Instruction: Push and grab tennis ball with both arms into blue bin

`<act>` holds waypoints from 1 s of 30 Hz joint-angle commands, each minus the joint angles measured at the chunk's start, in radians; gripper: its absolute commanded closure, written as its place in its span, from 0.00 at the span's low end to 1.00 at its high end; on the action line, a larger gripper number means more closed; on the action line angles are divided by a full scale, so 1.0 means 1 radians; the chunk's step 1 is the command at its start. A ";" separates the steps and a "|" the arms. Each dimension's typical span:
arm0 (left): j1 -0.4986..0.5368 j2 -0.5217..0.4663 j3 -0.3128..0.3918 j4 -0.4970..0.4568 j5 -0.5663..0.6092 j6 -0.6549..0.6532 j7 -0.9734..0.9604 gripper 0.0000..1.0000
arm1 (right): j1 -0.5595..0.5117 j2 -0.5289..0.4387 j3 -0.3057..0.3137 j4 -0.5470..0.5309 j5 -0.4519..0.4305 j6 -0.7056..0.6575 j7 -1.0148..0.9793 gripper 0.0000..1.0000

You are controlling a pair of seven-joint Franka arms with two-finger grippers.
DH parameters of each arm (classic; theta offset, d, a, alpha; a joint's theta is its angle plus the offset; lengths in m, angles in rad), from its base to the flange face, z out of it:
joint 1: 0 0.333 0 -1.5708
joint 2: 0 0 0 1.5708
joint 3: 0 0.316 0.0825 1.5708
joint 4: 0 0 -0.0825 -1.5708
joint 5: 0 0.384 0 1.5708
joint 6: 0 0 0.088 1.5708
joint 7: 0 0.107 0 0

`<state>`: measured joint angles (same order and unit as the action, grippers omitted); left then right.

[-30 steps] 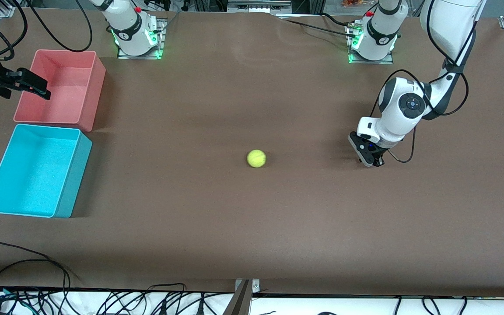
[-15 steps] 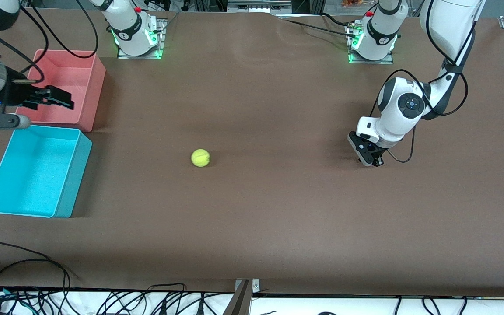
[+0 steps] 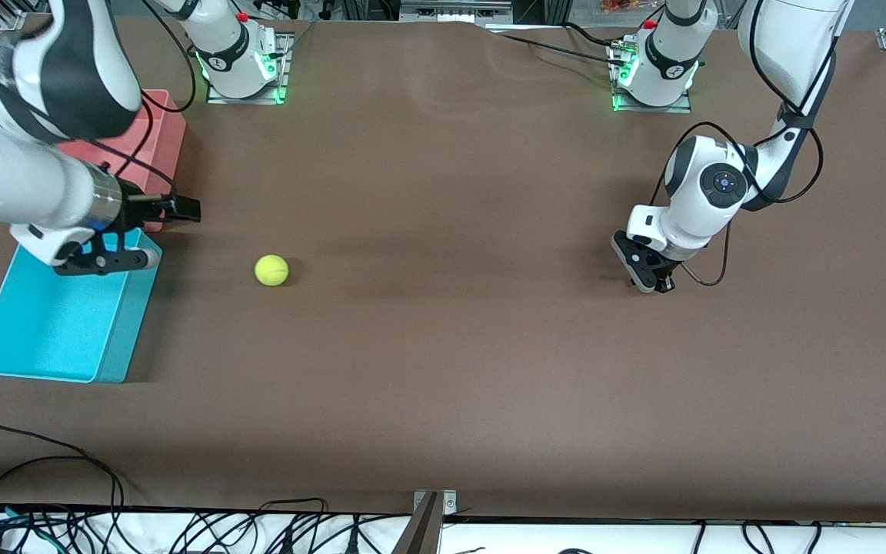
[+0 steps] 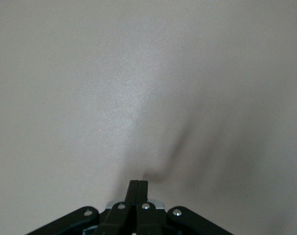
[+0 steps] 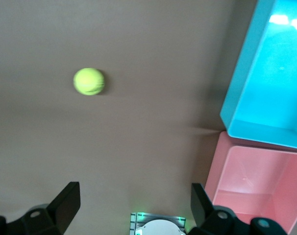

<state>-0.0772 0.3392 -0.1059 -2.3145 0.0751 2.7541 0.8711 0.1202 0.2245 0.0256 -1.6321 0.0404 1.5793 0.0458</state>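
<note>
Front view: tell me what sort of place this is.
Most likely a robotics lab workbench. Two arms are bolted on green-lit bases along a brown-covered table, loose cables run along its edge, and the only props are a tennis ball, a blue bin and a pink bin.

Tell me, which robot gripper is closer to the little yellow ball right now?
The right. The right gripper, fingers open, hovers by the blue bin and pink bin, close to the tennis ball. The left gripper, shut, sits low at the table toward the left arm's end, well away from it.
</note>
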 commanded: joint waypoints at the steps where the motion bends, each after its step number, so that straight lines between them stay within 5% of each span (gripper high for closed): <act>1: 0.005 -0.055 0.000 0.000 0.028 -0.057 -0.007 1.00 | -0.004 -0.024 -0.001 -0.138 0.000 0.116 -0.001 0.00; 13: 0.060 -0.140 0.002 0.000 0.029 -0.113 0.000 1.00 | -0.005 0.012 -0.003 -0.301 -0.100 0.283 -0.009 0.00; 30: 0.068 -0.469 0.025 0.041 0.029 -0.438 -0.006 1.00 | -0.016 0.021 -0.010 -0.437 -0.189 0.373 -0.009 0.00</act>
<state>-0.0113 -0.0164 -0.0814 -2.2800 0.0753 2.4109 0.8711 0.1140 0.2583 0.0139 -2.0388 -0.1215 1.9401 0.0439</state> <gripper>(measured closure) 0.991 0.000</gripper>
